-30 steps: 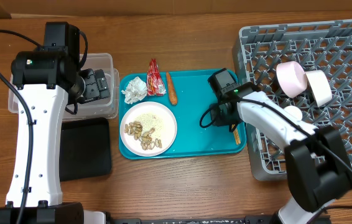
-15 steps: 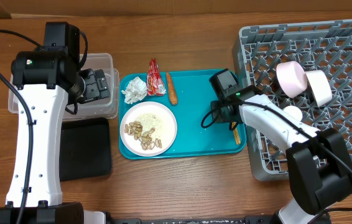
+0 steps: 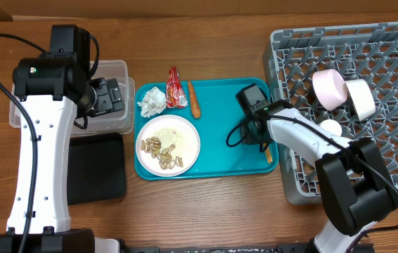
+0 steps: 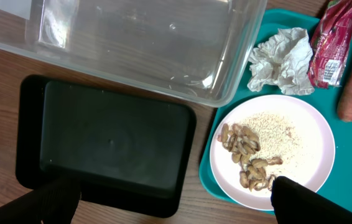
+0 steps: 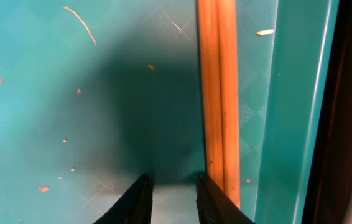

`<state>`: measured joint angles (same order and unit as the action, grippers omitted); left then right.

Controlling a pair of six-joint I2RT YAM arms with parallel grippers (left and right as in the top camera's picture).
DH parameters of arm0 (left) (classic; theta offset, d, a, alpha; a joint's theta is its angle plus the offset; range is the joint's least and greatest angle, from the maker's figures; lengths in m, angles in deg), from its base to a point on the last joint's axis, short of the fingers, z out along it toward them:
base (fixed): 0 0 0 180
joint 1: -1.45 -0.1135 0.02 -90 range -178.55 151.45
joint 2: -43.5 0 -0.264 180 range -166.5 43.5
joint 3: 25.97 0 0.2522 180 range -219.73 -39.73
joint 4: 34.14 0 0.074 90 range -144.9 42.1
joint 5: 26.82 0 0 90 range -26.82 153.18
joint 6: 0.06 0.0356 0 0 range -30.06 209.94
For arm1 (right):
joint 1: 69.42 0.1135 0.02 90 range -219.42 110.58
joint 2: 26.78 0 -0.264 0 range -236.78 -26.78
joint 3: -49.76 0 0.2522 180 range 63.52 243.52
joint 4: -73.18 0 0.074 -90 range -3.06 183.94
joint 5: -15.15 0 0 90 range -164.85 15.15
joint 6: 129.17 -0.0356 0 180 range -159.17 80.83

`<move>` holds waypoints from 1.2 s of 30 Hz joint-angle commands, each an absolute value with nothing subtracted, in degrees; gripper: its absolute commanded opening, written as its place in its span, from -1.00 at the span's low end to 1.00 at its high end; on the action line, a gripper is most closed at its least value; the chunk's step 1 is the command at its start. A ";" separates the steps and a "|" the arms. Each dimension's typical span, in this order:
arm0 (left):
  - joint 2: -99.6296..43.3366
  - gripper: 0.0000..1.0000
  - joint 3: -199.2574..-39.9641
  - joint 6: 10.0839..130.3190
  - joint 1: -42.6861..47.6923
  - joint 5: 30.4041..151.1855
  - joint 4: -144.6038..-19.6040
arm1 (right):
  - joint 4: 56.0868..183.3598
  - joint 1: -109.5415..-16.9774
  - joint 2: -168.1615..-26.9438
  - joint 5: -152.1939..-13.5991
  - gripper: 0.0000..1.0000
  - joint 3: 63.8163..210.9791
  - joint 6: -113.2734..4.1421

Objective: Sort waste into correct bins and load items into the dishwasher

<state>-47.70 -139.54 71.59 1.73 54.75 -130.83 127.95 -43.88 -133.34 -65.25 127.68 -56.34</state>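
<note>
Two wooden chopsticks (image 5: 219, 93) lie side by side on the teal tray (image 5: 70, 124), close to its right rim. My right gripper (image 5: 175, 199) hovers low just left of them. It is narrowly open, with bare tray between the jaws and its right finger beside the chopsticks. My left gripper (image 4: 176, 202) is wide open and holds nothing. It hangs near the clear tub, the black tray (image 4: 107, 143) and the plate (image 4: 288, 146) of peanut shells (image 4: 241, 140). The paper ball (image 3: 152, 102), red wrapper (image 3: 176, 88) and orange stick (image 3: 194, 101) lie on the teal tray's far side.
The clear tub (image 4: 132, 43) stands behind the black tray at the left. The grey dish rack (image 3: 396, 161) at the right holds a pink bowl (image 3: 329, 89), a white bowl (image 3: 359, 98) and a small cup (image 3: 331, 127). Crumbs dot the teal tray.
My right wrist has shifted slightly beside the chopsticks and its jaws have narrowed a little. The left arm has not moved.
</note>
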 commanded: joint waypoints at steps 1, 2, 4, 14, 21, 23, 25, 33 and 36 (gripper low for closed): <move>-48.05 1.00 -140.33 70.61 1.84 54.18 -130.77 | 127.43 -44.17 -135.00 -63.32 -0.47 127.20 -56.97; -48.05 1.00 -140.33 70.61 1.84 54.18 -130.77 | 127.45 -44.15 -135.14 -63.02 -0.47 127.22 -56.95; -48.05 1.00 -140.33 70.61 1.84 54.18 -130.77 | 128.04 -44.15 -135.11 -62.93 -0.52 127.29 -56.75; -48.05 1.00 -140.33 70.61 1.84 54.18 -130.77 | 131.95 -44.06 -130.87 -62.86 -0.45 130.00 -56.80; -48.05 1.00 -140.33 70.61 1.84 54.18 -130.77 | 131.45 -44.30 -130.76 -63.08 -0.44 129.91 -55.83; -48.05 1.00 -140.33 70.61 1.84 54.18 -130.75 | 131.71 -44.08 -130.70 -63.28 -0.44 129.91 -55.02; -48.05 1.00 -140.33 70.61 1.84 54.18 -130.77 | 131.97 -44.04 -130.66 -62.08 -0.44 129.91 -55.31; -48.05 1.00 -140.33 70.61 1.84 54.18 -130.75 | 130.58 -44.15 -130.68 -55.50 -0.43 129.74 -58.04; -48.05 1.00 -140.33 70.61 1.84 54.18 -130.77 | 128.91 -44.15 -130.74 -58.27 -0.42 128.51 -58.04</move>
